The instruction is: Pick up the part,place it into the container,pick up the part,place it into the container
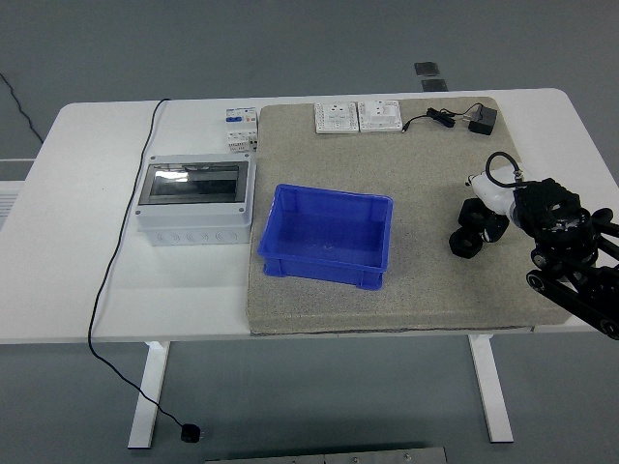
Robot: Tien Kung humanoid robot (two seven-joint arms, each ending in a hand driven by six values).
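The blue container [278,235] stands on the grey mat in the middle of the table, and nothing shows inside it. Two white square pieces [337,116] [380,115] lie side by side at the mat's far edge. My right hand [476,230] comes in from the right and hovers low over the mat's right side, right of the container and close to the black parts there. Its fingers [464,242] are open and hold nothing. A white piece with a black cable loop sits at its wrist. My left arm is out of view.
A black adapter [483,121] with its cable lies at the mat's far right. A grey distribution box [193,198] with a dark window stands left of the container. A small breaker [241,127] stands behind it. A black cord [114,261] runs off the table's left front.
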